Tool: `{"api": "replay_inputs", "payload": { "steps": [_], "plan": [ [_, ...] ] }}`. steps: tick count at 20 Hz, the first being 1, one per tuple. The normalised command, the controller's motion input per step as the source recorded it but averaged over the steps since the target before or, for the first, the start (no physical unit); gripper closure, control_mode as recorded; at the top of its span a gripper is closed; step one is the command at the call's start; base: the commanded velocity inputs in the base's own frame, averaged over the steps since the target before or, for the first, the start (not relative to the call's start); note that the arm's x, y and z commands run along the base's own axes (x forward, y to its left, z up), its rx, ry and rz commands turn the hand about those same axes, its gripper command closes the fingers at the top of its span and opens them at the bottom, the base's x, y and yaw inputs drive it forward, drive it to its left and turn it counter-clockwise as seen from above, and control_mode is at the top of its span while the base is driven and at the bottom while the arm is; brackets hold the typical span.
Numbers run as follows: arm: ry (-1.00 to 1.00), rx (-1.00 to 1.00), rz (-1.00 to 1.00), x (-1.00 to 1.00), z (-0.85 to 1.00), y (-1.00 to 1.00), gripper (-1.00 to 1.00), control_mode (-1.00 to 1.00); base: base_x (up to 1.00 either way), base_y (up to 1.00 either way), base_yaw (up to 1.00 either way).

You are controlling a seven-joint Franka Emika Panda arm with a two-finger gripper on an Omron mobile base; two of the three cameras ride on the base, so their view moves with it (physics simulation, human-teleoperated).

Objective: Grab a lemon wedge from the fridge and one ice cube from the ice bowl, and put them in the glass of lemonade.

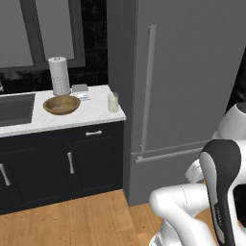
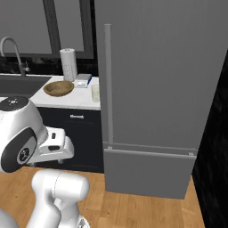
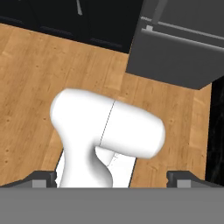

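So the fridge (image 1: 192, 81) is shut, one tall grey box with one long vertical bar handle (image 1: 148, 89) and a second, horizontal bar lower down above the bottom drawer. The lemon wedge can't be seen with the door closed.

On the white counter (image 1: 91, 113) to the left of the fridge I count four things: one wooden bowl (image 1: 61, 104), one paper towel roll (image 1: 59, 75) standing upright just behind it, one small flat blue-and-white thing (image 1: 79, 90) beside the roll (too small to make out what it is), and one glass of lemonade (image 1: 113, 102) near the counter's right edge, closest to the fridge. Bowl and glass are apart, not touching. Whether there's ice in the bowl, can't tell from here.

One sink (image 1: 17, 108) at the far left, with one curved faucet (image 2: 11, 46) in the right base view. Dark cabinets underneath with three handles showing.

The gripper (image 3: 112, 177) points down at the wooden floor (image 3: 35, 78), fingers spread wide apart at the two bottom corners of the hand view, nothing between them.
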Motion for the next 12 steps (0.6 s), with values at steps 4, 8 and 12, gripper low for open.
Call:
{"api": "replay_inputs", "payload": {
  "steps": [4, 8, 12],
  "plan": [
    [0.00, 0.01, 0.00, 0.31, -0.02, 0.00, -1.00, -1.00, 0.00, 0.00, 0.00],
    [-0.19, 0.01, 0.00, 0.49, 0.01, -0.05, -1.00, -1.00, 0.00, 0.00, 0.00],
    [-0.26, 0.00, 0.00, 0.31, 0.00, 0.00, -1.00, -1.00, 0.00, 0.00, 0.00]
  ]
}}
